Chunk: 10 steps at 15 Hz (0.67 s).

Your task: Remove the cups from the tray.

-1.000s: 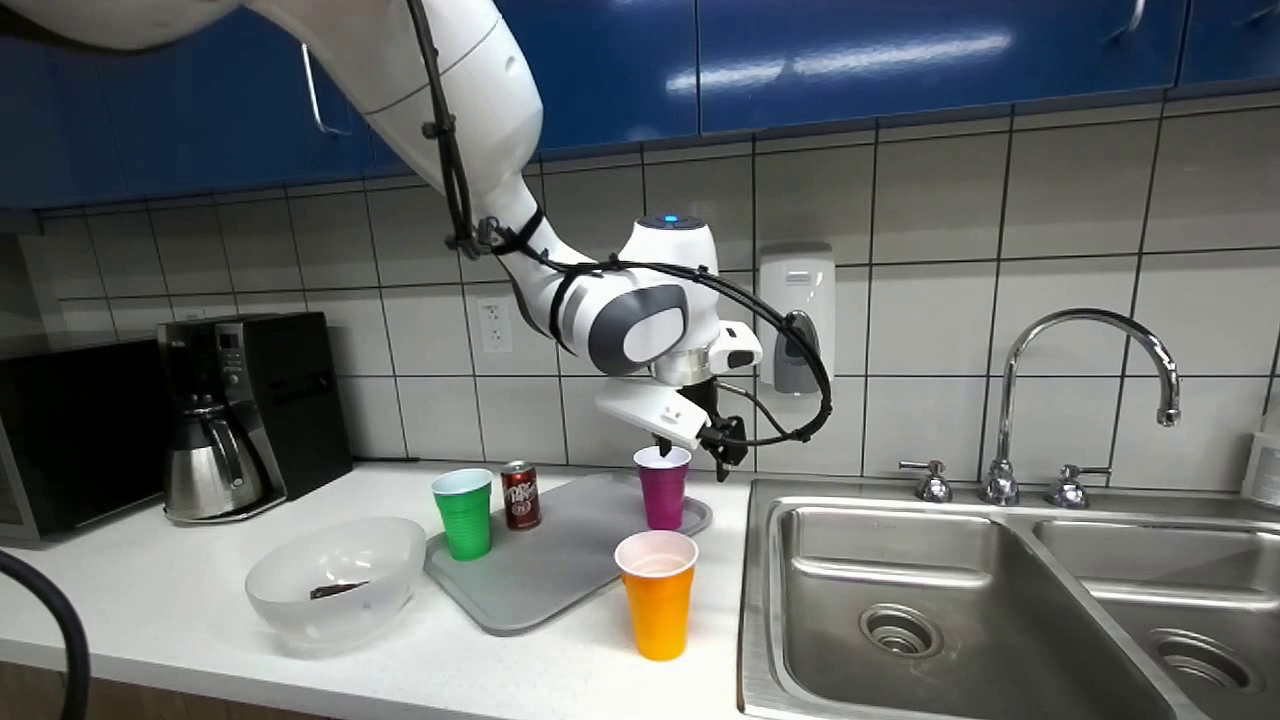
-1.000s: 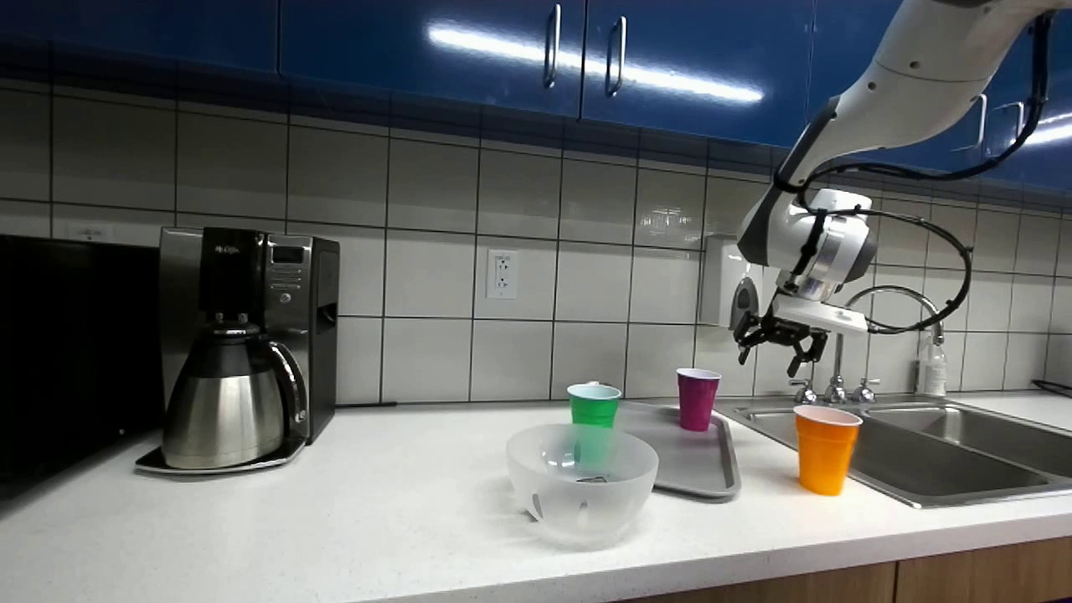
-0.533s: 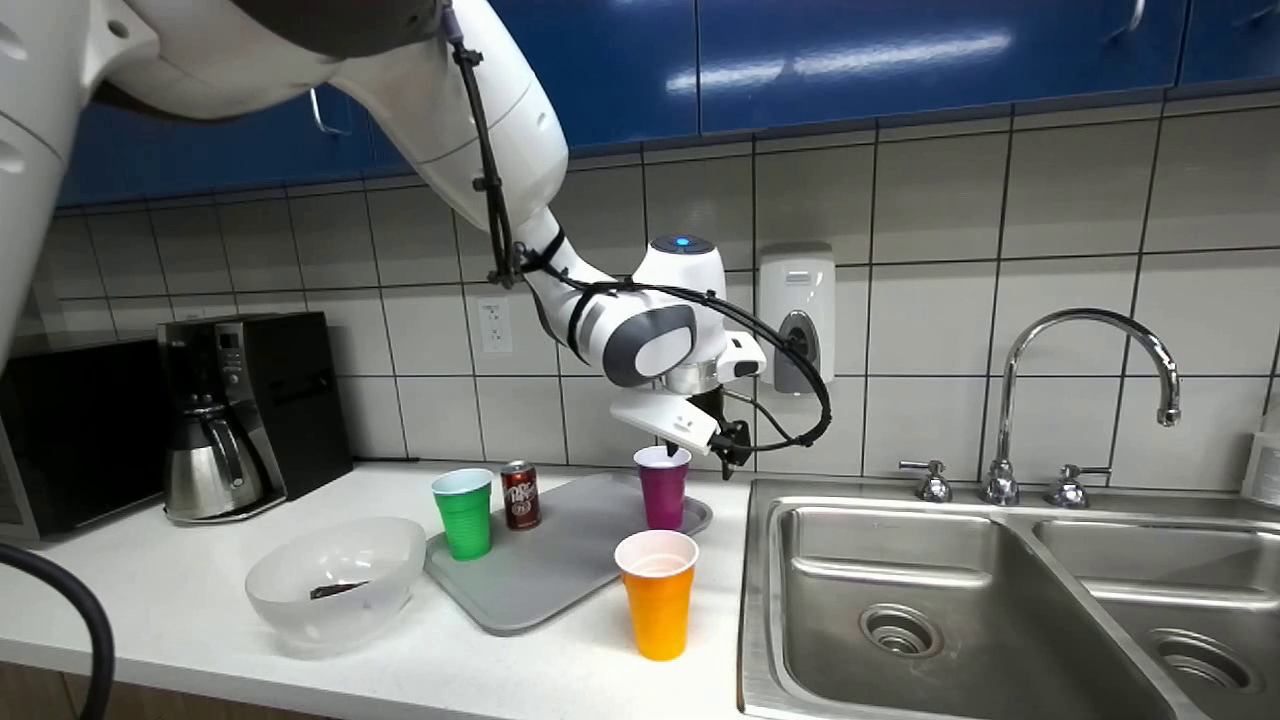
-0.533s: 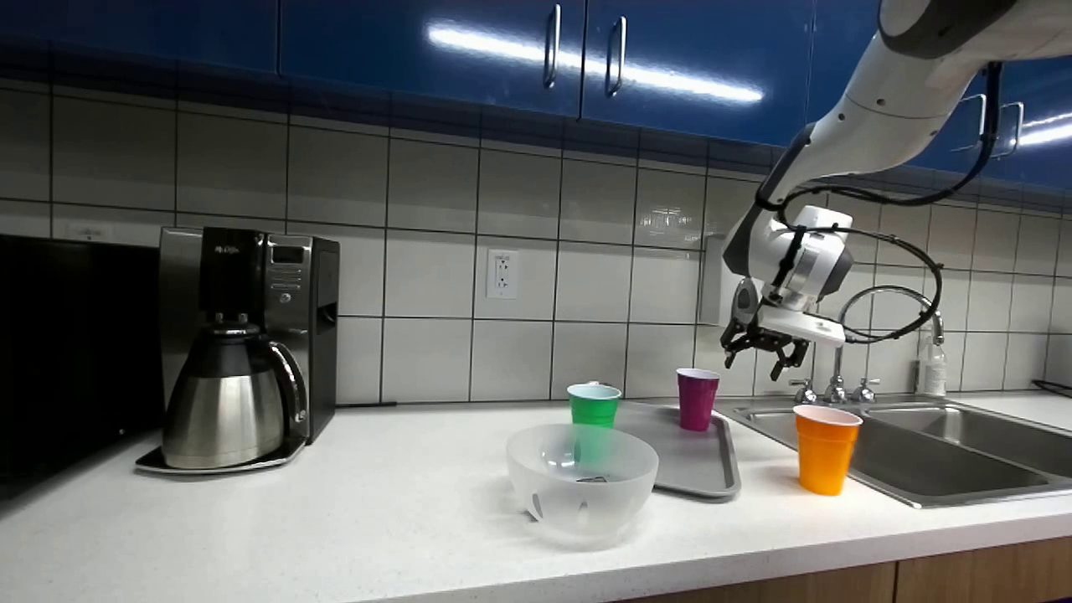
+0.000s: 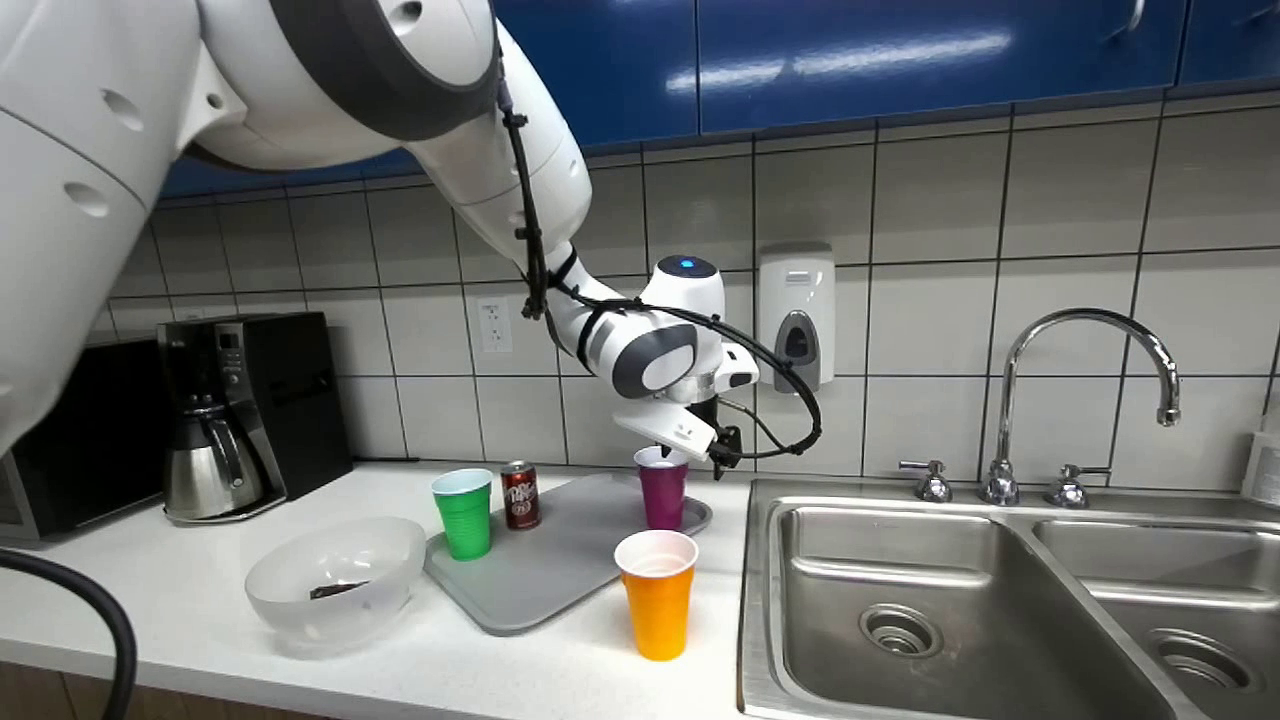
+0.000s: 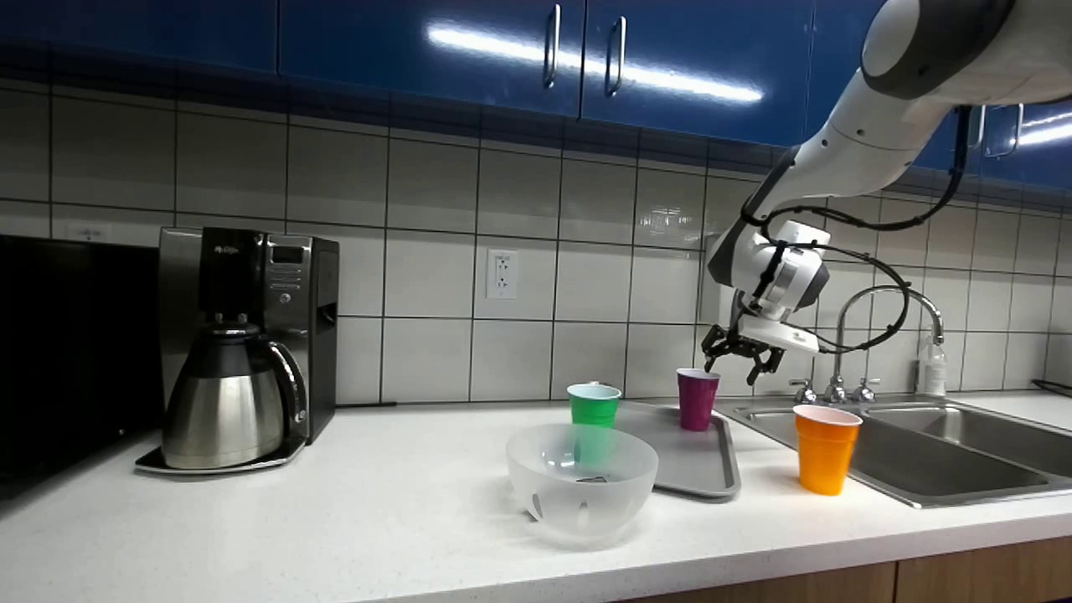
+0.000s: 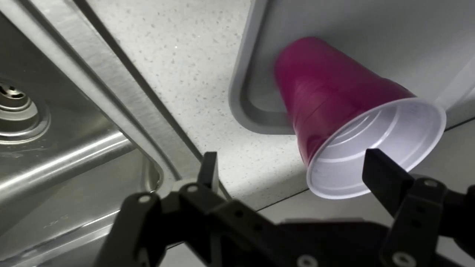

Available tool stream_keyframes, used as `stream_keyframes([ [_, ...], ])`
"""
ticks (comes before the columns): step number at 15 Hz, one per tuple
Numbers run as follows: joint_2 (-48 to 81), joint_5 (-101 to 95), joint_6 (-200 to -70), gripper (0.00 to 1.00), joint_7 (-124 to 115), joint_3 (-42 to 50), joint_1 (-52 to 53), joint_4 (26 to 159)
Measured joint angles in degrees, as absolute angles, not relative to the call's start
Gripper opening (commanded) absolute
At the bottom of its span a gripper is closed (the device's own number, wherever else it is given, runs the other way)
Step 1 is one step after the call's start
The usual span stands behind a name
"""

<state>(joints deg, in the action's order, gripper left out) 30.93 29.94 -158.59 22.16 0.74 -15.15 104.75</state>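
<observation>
The pincer (image 7: 294,168) is released, its fingers spread wide near the purple cup (image 7: 326,83); one finger overlaps that cup's mouth in the wrist view, and I cannot tell whether they touch. In an exterior view the bowl (image 6: 620,502) blurs the lower part of the green cup (image 6: 593,409); the dark thing (image 5: 338,590) in the bowl is hard to make out. The sink (image 5: 757,600) is cut off at the right. Three cups stand upright: purple at the far right of the tray (image 5: 545,580), green at its left, and the orange cup (image 5: 660,615) on the counter (image 5: 450,675) between tray and sink. One can (image 5: 521,497) stands on the tray beside the green cup.
</observation>
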Motion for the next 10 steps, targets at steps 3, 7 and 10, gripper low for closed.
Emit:
stream_keyframes([
  [3, 33.1, 28.5, -158.59, 1.0, 22.16, -2.04, -17.05, 102.5],
  [7, 36.33, 26.06, -158.56, 1.0, 22.12, -3.23, -18.02, 100.19],
  [10, 38.29, 24.43, -158.56, 0.74, 22.06, -3.62, -18.49, 98.84],
])
